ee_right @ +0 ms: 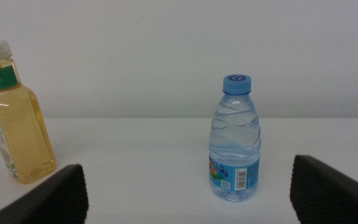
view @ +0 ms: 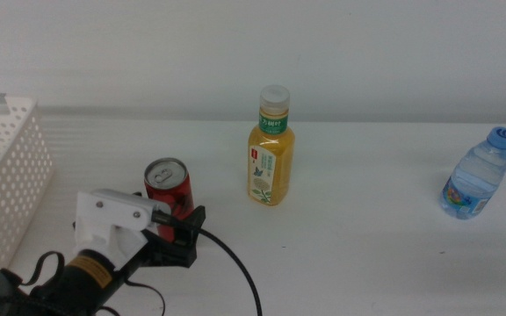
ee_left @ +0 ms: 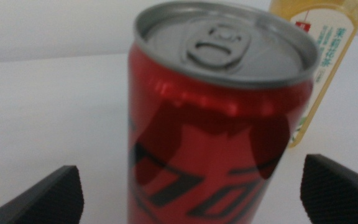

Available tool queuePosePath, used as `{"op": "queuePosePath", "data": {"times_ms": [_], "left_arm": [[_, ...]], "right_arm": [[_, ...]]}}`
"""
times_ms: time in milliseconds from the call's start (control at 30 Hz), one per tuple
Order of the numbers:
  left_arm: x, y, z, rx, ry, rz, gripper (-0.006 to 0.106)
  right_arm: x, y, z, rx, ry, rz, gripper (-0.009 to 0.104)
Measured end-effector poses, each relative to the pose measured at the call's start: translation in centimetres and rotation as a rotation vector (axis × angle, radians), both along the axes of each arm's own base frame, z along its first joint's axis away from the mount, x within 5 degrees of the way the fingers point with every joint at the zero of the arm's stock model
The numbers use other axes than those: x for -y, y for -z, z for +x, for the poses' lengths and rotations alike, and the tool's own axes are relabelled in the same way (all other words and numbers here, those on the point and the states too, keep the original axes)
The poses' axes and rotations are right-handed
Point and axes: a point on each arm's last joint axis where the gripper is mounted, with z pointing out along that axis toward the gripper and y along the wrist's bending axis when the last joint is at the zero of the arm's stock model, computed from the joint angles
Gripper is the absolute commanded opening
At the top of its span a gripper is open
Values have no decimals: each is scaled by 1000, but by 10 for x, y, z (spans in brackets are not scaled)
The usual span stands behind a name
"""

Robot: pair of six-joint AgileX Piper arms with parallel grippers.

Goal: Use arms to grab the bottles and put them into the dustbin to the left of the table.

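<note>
A slim red soda can [view: 167, 183] stands upright on the white table [view: 367, 263]. My left gripper [view: 181, 233] comes in from the lower left and sits right at the can's base. In the left wrist view the can [ee_left: 219, 124] fills the space between the wide-open jaws of that gripper [ee_left: 191, 196], with no contact visible. The orange juice bottle [view: 271, 149] stands at the middle and the blue-capped water bottle [view: 478, 175] at the far right. My right gripper [ee_right: 188, 196] is open, well short of the water bottle [ee_right: 236, 143]. The white dustbin [view: 7, 167] sits at the left.
The juice bottle [ee_left: 319, 56] stands just behind and to the right of the can. It also shows beside the water bottle in the right wrist view, as the juice bottle [ee_right: 14, 118]. A thick black cable [view: 235, 263] trails from the left arm across the table's front.
</note>
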Motion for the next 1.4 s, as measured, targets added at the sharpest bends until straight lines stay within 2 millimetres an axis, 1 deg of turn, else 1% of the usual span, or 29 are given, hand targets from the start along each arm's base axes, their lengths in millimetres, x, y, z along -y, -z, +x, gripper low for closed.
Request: {"op": "queuePosePath", "data": {"times_ms": [233,367,633,833,1133,1400], "left_arm": [[8,-3,12,0,28,2,94],[10,-3,15,-7,35,7,94],[10,7,16,-39,30,15,94],[13,11,24,-43,25,-3,94],[19,7,35,-29,26,-10,94],[21,6,41,-36,25,-8,94]], "right_arm": [[0,0,0,0,0,0,86],[0,0,0,0,0,0,86],[0,0,0,0,0,0,86],[0,0,0,0,0,0,86],[0,0,0,0,0,0,86],[0,0,0,0,0,0,86]]}}
